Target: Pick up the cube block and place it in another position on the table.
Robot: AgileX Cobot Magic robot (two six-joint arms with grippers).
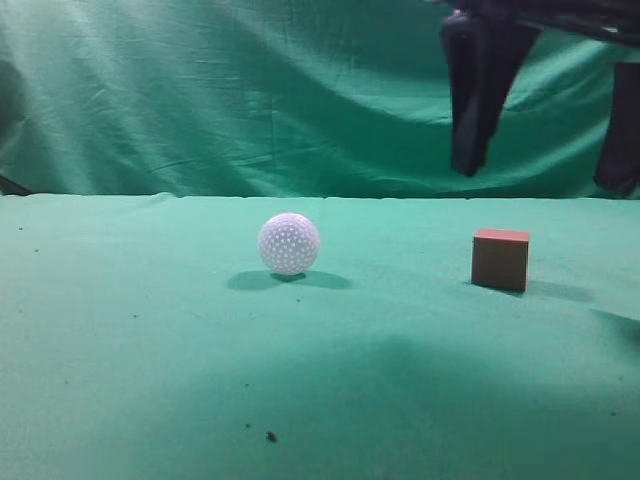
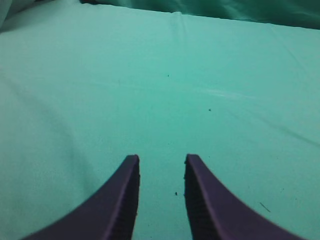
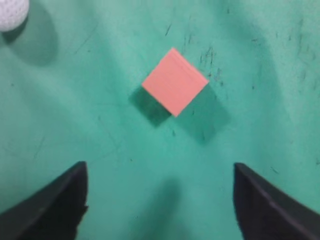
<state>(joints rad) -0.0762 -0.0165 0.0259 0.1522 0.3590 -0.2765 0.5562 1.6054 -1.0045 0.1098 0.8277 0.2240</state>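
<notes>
Two wide-spread fingers of our right end effector [image 3: 159, 200] hover above the cube [image 3: 175, 81], which sits ahead on the tabletop [image 3: 100, 150], corner-on. Approach step: we judge rotating and descending comes next.

You see 1 cube block [image 1: 500, 260] resting flat on the table [image 1: 150, 350], on the right side of the exterior view, upright and untouched. Its sides are reddish-brown and its top face a lighter red-pink. From the right wrist view the cube block [image 3: 175, 81] sits corner-on, like a diamond. The table [image 3: 100, 150] is green cloth with tiny dark specks.
</notes>
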